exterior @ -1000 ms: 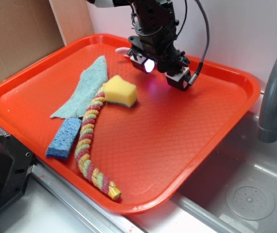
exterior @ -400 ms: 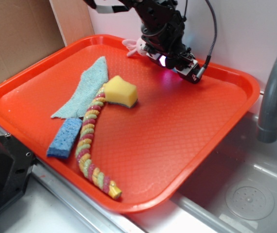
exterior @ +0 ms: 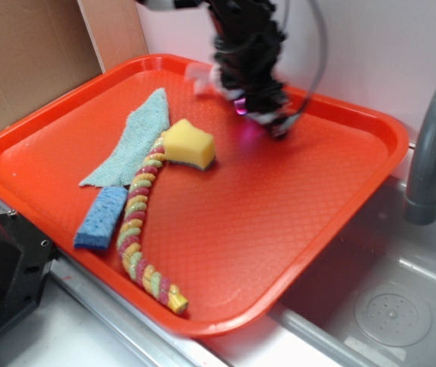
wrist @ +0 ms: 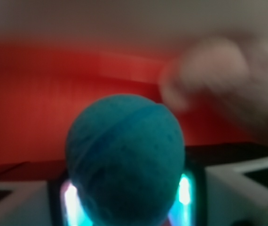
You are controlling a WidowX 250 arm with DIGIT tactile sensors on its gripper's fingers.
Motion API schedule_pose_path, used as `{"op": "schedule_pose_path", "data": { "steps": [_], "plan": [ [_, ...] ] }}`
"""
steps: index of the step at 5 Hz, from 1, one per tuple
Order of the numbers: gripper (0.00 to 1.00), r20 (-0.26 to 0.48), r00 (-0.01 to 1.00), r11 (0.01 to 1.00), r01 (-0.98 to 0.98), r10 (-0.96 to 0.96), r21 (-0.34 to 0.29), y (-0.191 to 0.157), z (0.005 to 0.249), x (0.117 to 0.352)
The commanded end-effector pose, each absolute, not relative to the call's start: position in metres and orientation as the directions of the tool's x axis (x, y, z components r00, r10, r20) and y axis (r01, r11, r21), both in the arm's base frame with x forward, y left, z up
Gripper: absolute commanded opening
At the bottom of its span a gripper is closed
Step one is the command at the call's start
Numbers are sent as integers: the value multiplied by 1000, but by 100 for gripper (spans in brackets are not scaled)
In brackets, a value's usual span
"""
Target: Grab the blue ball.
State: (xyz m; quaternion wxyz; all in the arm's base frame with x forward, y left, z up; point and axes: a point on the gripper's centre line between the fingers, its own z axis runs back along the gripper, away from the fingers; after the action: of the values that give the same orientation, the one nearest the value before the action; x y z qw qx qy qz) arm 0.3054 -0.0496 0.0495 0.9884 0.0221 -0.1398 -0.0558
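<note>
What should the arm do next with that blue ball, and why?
Probably lift it a bit, straight up. In the wrist view the blue ball already sits between the gripper's jaws, filling the gap. The outside view shows the gripper low over the back of the red tray, blurred by motion.

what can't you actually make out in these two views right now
- Exterior: the gripper is motion-blurred; open or shut is unreadable, and the blue ball is hidden behind the arm.
- Wrist: the ball fills the gap; contact with the fingers cannot be seen.
- Wrist: pale blurred shape at upper right, unidentifiable.
- Exterior: faucet cut off by the right edge.
</note>
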Motion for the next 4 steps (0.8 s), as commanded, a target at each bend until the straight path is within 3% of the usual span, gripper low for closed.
{"op": "schedule_pose_path", "data": {
  "steps": [1, 2, 3, 4],
  "plan": [
    [0, 275, 961, 998, 36, -19, -55, -74, 139, 225],
    [0, 162, 984, 995, -60, 71, -74, -71, 158, 205],
    [0, 94, 990, 993, -100, 105, -63, -70, 171, 190],
    [0, 75, 981, 981, -186, 181, 54, -46, 173, 163]
  ]
}}
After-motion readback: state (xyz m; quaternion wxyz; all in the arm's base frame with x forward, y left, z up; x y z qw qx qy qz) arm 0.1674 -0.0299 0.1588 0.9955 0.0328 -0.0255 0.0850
